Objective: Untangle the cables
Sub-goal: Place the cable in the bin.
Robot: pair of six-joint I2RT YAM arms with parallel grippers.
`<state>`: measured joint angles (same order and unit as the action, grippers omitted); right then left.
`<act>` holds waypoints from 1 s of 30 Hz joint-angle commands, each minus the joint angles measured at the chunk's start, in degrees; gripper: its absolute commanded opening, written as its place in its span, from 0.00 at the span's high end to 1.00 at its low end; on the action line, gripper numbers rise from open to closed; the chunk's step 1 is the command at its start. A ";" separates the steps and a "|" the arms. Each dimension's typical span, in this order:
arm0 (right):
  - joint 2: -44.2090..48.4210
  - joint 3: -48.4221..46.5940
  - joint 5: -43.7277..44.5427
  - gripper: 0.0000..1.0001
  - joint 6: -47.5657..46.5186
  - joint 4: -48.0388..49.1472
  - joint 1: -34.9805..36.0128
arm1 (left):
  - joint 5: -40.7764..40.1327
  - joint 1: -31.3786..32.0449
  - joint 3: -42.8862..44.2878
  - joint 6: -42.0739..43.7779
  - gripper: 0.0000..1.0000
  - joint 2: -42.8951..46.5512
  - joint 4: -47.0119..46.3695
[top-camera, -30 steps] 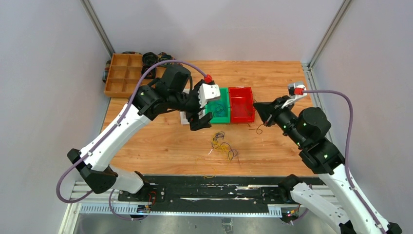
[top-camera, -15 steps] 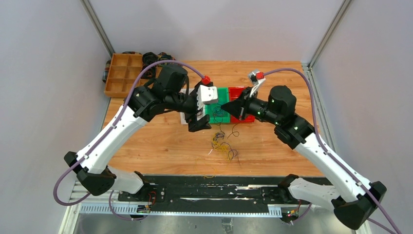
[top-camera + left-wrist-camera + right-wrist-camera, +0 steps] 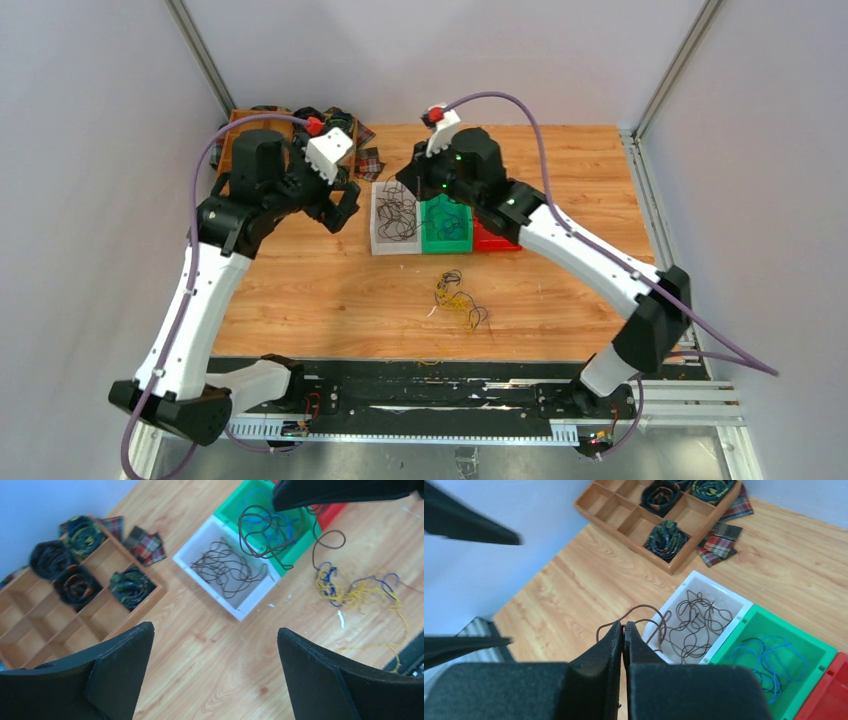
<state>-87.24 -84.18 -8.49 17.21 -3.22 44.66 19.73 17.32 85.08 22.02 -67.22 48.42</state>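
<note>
A brown cable [image 3: 644, 607] is pinched in the tightly closed right gripper [image 3: 624, 632]. The left gripper [image 3: 215, 632] is spread wide, with nothing held.

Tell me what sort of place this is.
Probably a robotics lab test cell: two arms bolted to a rail, a wood table boxed in by plain walls, coloured bins holding cables.

Bright, even overhead light, faint shadows, foreground soft in wrist views
</note>
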 commanded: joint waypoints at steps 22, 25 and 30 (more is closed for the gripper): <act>-36.24 -21.85 39.74 0.99 -5.14 4.31 7.81 | -10.02 -8.71 -2.35 -4.75 0.02 2.22 -1.00; -38.60 -22.40 38.84 0.99 -3.93 3.64 7.85 | -9.27 -8.71 -1.40 -5.87 0.02 1.92 -0.25; -40.18 -20.27 38.98 0.99 0.39 2.74 7.10 | -8.92 -8.80 1.95 -7.65 0.02 -0.35 2.39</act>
<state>-126.65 -104.62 28.51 13.91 0.23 51.77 9.89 9.13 83.42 16.21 -66.46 48.97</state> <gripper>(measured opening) 0.026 0.980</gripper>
